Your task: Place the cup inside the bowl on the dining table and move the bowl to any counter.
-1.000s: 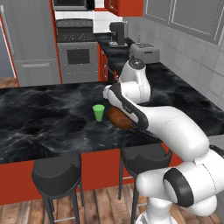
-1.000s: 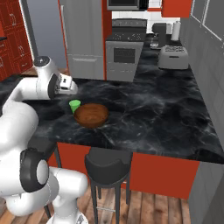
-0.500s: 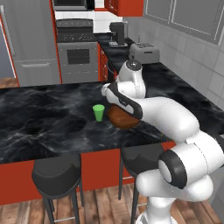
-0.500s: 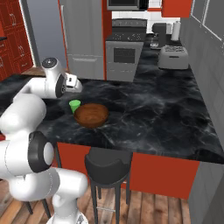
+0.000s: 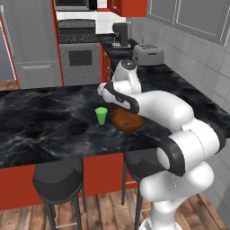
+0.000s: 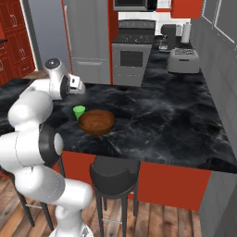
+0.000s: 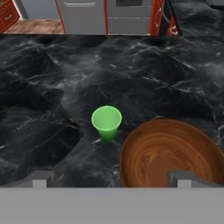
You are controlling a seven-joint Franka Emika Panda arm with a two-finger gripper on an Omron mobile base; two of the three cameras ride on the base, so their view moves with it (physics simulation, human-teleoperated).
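Observation:
The green cup [image 7: 106,122] stands upright on the dining table [image 7: 52,65], just left of the brown wooden bowl [image 7: 170,153], with a small gap between them. My gripper [image 7: 111,179] is open and holds nothing. It hovers above and short of both, and its two fingertips [image 7: 41,178] are spread wide. In the left base view the cup [image 5: 101,115] sits left of the bowl [image 5: 127,121], which my arm partly covers; the gripper [image 5: 103,92] hangs above the cup. The right base view shows the cup [image 6: 79,111] touching the rim line of the bowl [image 6: 96,121], below the gripper [image 6: 78,88].
Black stools [image 5: 58,173] [image 6: 115,173] line the table's near side. A wall counter [image 5: 170,78] at the back right carries a toaster [image 5: 147,54] and a coffee machine [image 5: 120,35]. A stove [image 6: 134,51] and a grey fridge [image 6: 88,37] stand beyond.
My arm has reached further forward and the hand has shifted slightly towards the cup. The jaws stay wide open. Cup and bowl have not moved.

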